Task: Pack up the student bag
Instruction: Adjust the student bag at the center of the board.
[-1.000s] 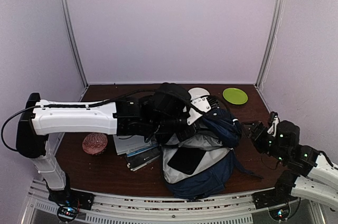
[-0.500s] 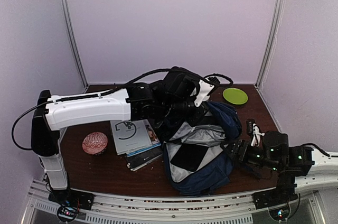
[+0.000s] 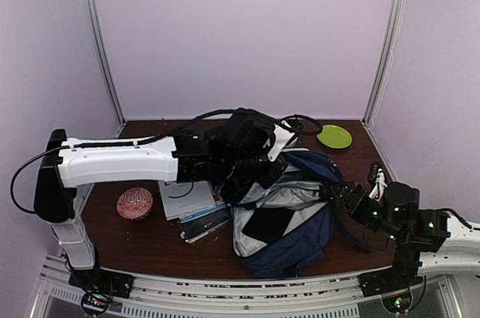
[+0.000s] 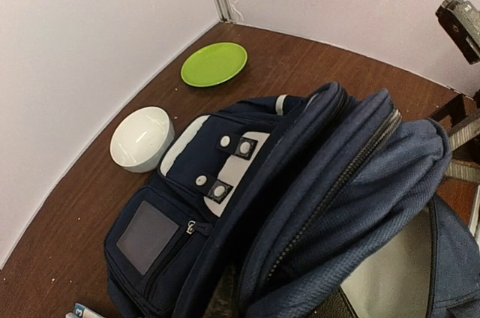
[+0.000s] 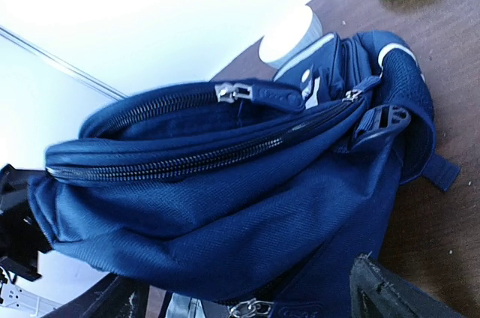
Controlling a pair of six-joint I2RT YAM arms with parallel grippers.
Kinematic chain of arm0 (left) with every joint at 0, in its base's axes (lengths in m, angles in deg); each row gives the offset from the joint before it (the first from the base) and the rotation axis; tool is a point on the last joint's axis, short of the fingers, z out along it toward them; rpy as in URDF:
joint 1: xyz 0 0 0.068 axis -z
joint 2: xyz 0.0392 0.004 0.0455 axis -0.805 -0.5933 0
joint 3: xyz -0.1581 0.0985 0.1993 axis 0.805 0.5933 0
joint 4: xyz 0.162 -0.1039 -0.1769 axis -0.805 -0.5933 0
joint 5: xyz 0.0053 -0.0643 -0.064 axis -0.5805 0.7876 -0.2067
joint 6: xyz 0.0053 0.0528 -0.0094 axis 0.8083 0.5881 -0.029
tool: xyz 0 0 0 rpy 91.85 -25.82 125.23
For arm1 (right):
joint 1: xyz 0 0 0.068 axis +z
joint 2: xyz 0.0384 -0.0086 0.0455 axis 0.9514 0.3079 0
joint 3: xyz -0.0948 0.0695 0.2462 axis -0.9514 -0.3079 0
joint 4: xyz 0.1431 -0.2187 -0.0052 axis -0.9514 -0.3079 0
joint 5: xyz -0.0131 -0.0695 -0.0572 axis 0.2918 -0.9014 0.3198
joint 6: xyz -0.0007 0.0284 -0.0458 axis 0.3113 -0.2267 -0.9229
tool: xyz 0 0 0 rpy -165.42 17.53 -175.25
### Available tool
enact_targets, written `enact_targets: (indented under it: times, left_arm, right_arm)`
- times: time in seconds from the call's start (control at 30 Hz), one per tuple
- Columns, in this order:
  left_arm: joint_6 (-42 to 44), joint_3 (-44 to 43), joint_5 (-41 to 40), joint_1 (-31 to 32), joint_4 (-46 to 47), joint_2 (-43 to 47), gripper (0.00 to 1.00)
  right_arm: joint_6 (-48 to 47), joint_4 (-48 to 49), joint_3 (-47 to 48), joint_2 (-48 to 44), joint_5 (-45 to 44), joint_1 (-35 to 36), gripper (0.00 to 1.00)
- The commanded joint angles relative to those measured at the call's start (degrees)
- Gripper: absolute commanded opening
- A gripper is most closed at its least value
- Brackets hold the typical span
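The student bag (image 3: pixel 289 217), a navy backpack with white trim, lies open in the middle of the table, its grey lining and a flat black item (image 3: pixel 268 226) showing inside. My left gripper (image 3: pixel 255 169) is shut on the bag's upper rim and holds it up. In the left wrist view its fingers (image 4: pixel 223 297) are nearly buried between folds of the bag (image 4: pixel 315 183). My right gripper (image 3: pixel 341 194) stands open against the bag's right side. In the right wrist view its gripper (image 5: pixel 255 292) straddles the blue fabric of the bag (image 5: pixel 225 198).
A green plate (image 3: pixel 334 136) sits at the back right. A white bowl (image 4: pixel 142 138) stands behind the bag. Books (image 3: pixel 191 204) lie left of the bag, with a round pink patterned object (image 3: pixel 135 203) further left. Walls close in on three sides.
My right gripper has shifted slightly at the bag's right side. My left gripper shifted slightly sideways, still holding the bag's rim.
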Motion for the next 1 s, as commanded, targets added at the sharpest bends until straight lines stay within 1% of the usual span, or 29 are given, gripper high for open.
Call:
enact_targets:
  times: [0.0,0.07,0.17,0.2,0.3,0.37,0.43,0.53,0.63,0.67,0.8,0.87,0.97]
  left_arm:
    - [-0.2,6.1,-10.2,-1.7,4.1,4.6,0.0]
    - [-0.3,8.8,-11.3,-1.7,4.7,5.4,0.0]
    - [-0.9,12.8,-12.3,-1.7,5.4,6.5,0.0]
    - [-1.1,13.9,-12.7,-1.7,5.6,6.8,0.0]
    - [-1.0,16.1,-15.5,-1.7,5.5,7.7,0.0]
    - [-0.2,17.1,-16.4,-1.7,5.7,8.7,0.0]
    - [-0.1,18.2,-16.2,-1.7,5.9,10.1,0.0]
    - [-1.6,20.9,-14.3,-1.6,6.5,12.3,0.0]
    - [-3.0,22.8,-12.9,-1.0,6.7,13.6,0.0]
    - [-3.1,23.1,-12.8,-0.7,6.6,13.8,0.0]
    - [-3.1,23.2,-13.0,0.8,6.4,14.0,0.0]
    - [-3.1,22.9,-13.4,1.4,6.1,14.1,0.0]
    - [-4.1,22.5,-14.2,1.8,4.8,14.2,0.0]
  right_arm:
    - [-3.0,-3.9,4.1,-1.4,-6.6,-3.2,0.93]
    - [-2.5,-5.7,5.0,0.1,-6.8,-5.7,0.93]
    - [-1.5,-4.0,4.9,2.5,-4.7,-10.1,0.94]
    - [-2.0,-2.0,4.6,3.8,-3.1,-11.7,0.94]
    - [-1.8,0.2,5.3,8.4,-1.0,-14.2,0.94]
    - [-0.3,0.7,5.5,13.5,1.1,-17.4,0.94]
    - [1.9,2.3,6.3,19.9,5.6,-21.8,0.94]
    - [3.6,10.5,7.3,29.8,11.9,-25.9,0.93]
    - [4.0,17.0,11.5,40.0,17.2,-26.2,0.9]
    - [4.3,18.4,13.3,43.2,20.7,-26.3,0.89]
    - [4.0,21.9,20.2,55.1,26.6,-25.0,0.79]
    - [2.6,20.6,24.7,59.6,28.1,-24.1,0.74]
    - [0.3,17.8,32.6,66.2,30.0,-22.6,0.7]
